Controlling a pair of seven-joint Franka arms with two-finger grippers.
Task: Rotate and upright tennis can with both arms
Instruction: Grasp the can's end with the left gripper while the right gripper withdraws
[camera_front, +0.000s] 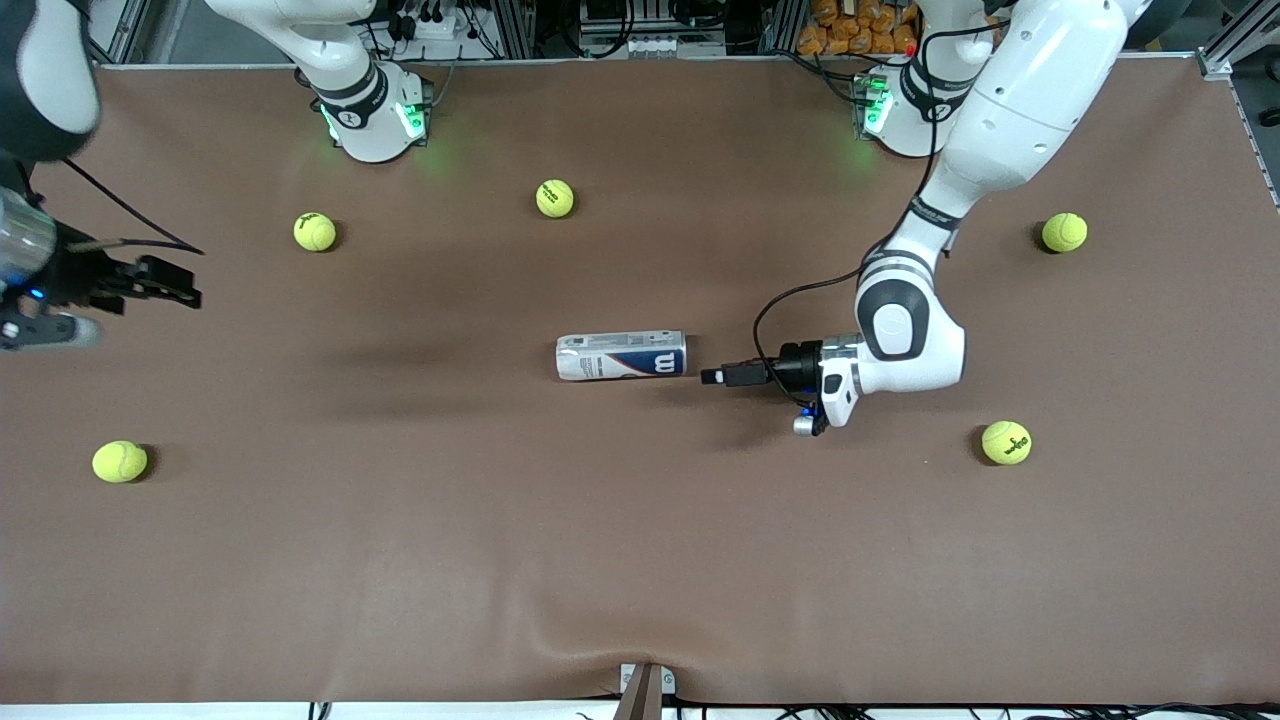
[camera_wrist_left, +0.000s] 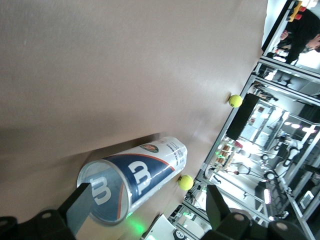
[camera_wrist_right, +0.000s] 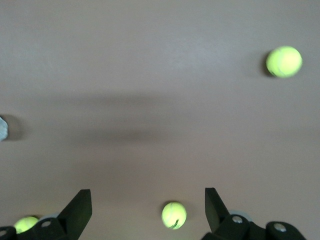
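The tennis can (camera_front: 620, 356) lies on its side in the middle of the brown table, its blue end with the white "W" turned toward the left arm's end of the table. My left gripper (camera_front: 713, 377) hangs low just off that blue end, a small gap away, and is open. In the left wrist view the can (camera_wrist_left: 142, 175) lies ahead of the left gripper (camera_wrist_left: 148, 210), with one finger (camera_wrist_left: 80, 207) in front of its round lid. My right gripper (camera_front: 172, 287) is raised over the right arm's end of the table, open and empty (camera_wrist_right: 147, 205).
Several yellow-green tennis balls lie scattered around the table: two nearer the bases (camera_front: 315, 231) (camera_front: 555, 198), one past the left arm's elbow (camera_front: 1064, 232), and two nearer the front camera (camera_front: 1006, 442) (camera_front: 119, 461). A ball (camera_wrist_right: 174, 215) shows under the right gripper.
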